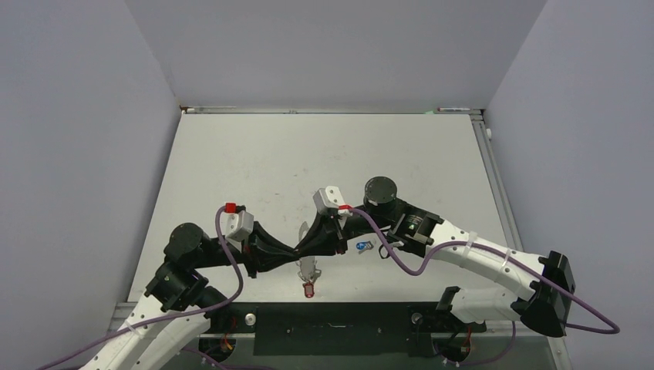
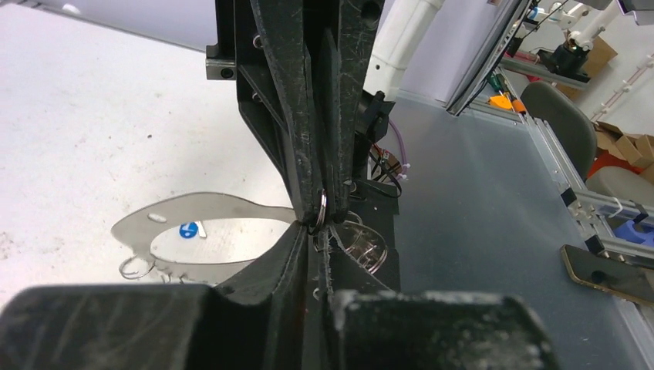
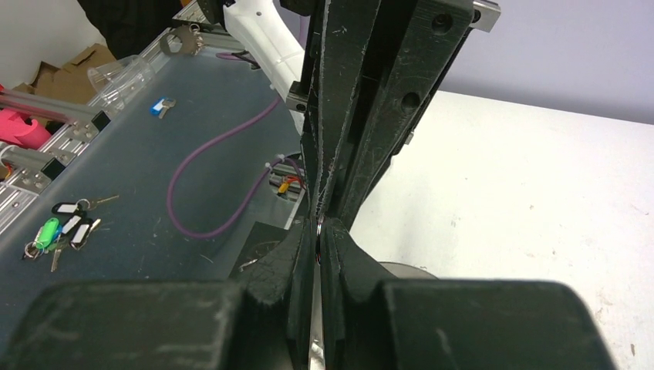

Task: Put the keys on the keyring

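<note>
Hanging on edge above the near middle of the table [image 1: 324,154], the keyring [image 2: 224,206], a flat grey plate with a wide hole, faces the left wrist camera. It sits right where the two grippers meet tip to tip. A small split ring [image 2: 322,208] on the plate's rim is pinched between the closed fingers of the right gripper [image 3: 318,231]. The left gripper [image 2: 312,235] comes from the opposite side with its jaws drawn together, and its tips touch the same spot. Whether the left gripper also clamps the ring cannot be told. More tiny wire rings [image 2: 135,267] hang along the plate's edge. The red-tagged key [image 1: 309,290] lies just beside the plate's near end, and any link between them is too small to make out. The blue-tagged key [image 1: 364,247] lies on the table to the right, under the right arm, and shows through the plate's hole from the left wrist.
</note>
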Action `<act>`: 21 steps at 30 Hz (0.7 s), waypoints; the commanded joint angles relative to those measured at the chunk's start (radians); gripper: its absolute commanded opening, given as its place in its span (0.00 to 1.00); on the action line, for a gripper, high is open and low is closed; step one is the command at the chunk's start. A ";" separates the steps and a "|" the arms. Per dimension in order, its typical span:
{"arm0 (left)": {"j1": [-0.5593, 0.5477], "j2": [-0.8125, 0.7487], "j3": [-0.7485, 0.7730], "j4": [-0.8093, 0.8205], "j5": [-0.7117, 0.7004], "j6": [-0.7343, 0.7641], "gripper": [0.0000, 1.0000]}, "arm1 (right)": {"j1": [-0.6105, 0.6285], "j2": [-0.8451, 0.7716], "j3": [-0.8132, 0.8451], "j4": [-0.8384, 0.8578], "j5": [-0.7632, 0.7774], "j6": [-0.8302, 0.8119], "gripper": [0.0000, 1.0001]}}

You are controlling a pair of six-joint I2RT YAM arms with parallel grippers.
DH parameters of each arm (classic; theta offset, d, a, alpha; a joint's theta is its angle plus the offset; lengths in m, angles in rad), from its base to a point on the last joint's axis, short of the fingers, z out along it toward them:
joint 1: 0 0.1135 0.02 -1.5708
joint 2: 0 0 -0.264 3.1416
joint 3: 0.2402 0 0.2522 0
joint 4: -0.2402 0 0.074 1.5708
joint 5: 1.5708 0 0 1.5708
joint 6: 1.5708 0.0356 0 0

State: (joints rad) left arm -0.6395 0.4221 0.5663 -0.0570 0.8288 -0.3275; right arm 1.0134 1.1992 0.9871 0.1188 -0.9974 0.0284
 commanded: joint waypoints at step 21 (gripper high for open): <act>0.045 -0.089 0.045 -0.053 -0.168 0.096 0.00 | 0.031 -0.019 0.038 0.089 0.215 0.021 0.50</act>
State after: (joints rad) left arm -0.6048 0.3527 0.5671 -0.1936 0.6697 -0.2413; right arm 1.0370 1.2354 0.9932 0.1276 -0.8726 0.0444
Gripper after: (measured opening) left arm 0.007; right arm 0.490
